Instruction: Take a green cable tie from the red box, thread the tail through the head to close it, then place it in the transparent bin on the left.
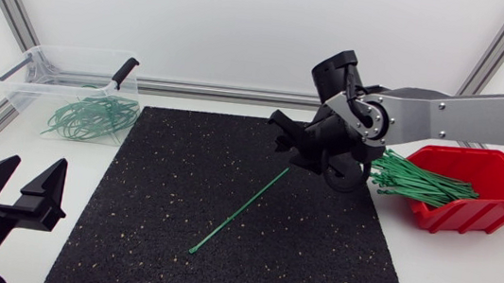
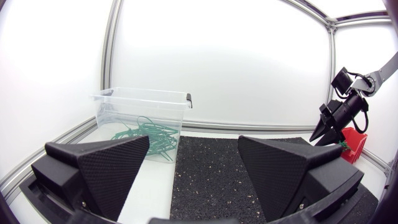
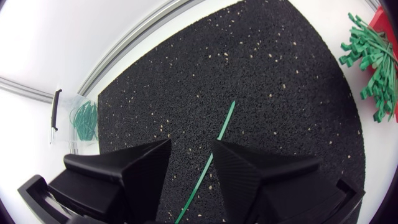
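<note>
Head view, to begin with. Shows one tie [image 1: 240,209] lying straight on the mat [image 1: 145,244], clear of the red box [image 1: 472,214], with one end just under the right gripper [image 1: 288,144]. From the right wrist view: fingers [image 3: 134,174] standing apart, the tie running between them and on ahead across the mat, apparently clamped by neither. Shows the left gripper [image 1: 34,174] likewise spread wide near the mat's near left corner, holding nothing. Shows the bin [image 1: 25,87] well apart at the far left, with looped ties [image 1: 93,116] inside.

Could easily go wrong at the pinch. Thin, flat, lying flush on a grippy mat: risks sliding or flicking away under broad wedge tips instead of rising between them. Risks closing off-centre, catching only an edge and dropping it on the lift. Risks grabbing too near the middle, leaving neither head nor tail free for the left gripper and making the threading awkward. Cannot tell head end from tail end here, so may offer the wrong end. Might also brush the bundle [image 1: 419,180] sticking out of the red box and drag spares onto the mat.

No brand, label or legible writing anywhere.
</note>
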